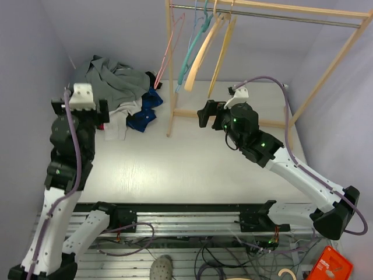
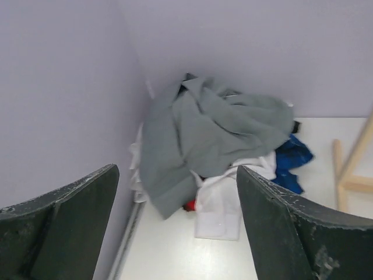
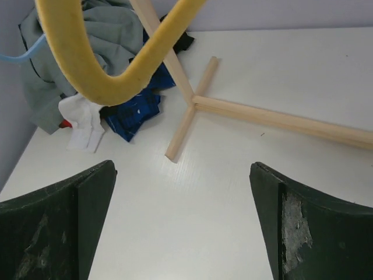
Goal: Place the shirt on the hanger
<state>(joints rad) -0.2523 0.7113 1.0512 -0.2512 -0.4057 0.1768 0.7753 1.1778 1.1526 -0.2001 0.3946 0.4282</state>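
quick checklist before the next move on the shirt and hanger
1. Left jaws open and empty: ok.
2. Right jaws open and empty: ok.
3. Shirt lying on top of the white garment, nothing over it: ok.
4. Shirt's collar easy to find: cannot tell, the shirt is crumpled.
5. Hanger hanging on the rack, ahead of the right jaws: ok.
6. Shirt on hanger: not ok.
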